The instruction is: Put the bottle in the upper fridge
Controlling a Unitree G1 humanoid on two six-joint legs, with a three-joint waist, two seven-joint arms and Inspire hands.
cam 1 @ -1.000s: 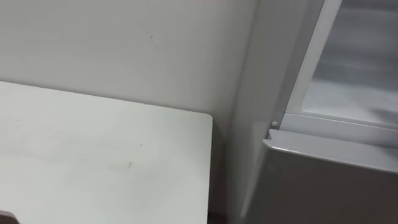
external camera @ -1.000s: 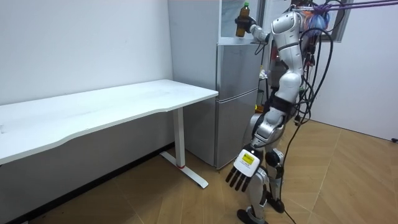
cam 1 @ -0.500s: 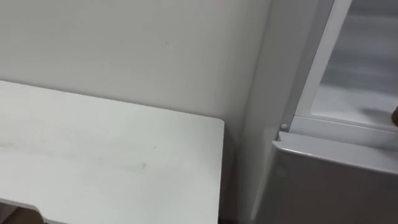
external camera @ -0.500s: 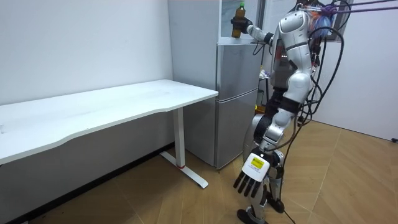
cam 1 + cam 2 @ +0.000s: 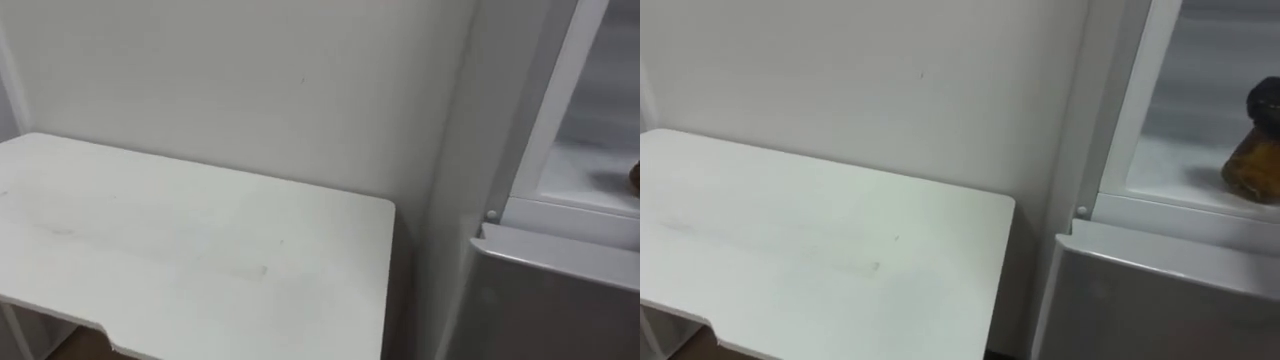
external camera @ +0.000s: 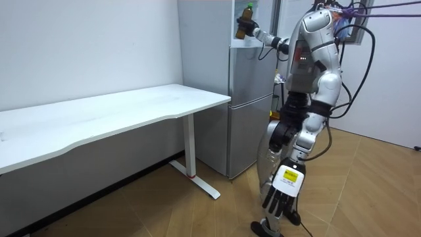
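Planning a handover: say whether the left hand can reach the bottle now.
Probably not: the left hand hangs low, fingers straight, while the bottle is high at the upper fridge, gripped by the right hand.

I read bottle (image 5: pixel 1250 165) as amber-brown, cap green (cap plainest in room view). Right hand (image 5: pixel 1266 100) black. Left hand (image 6: pixel 279 197): black fingers. Fridge (image 5: pixel 1160 290) in 2 tones: silver-grey door, white inside upper compartment. Table (image 5: pixel 820 250) plain white, few faint grey smudges. Wall (image 5: pixel 890 80) off-white, no pattern. Floor (image 6: pixel 368 191) tan wood, herringbone pattern.
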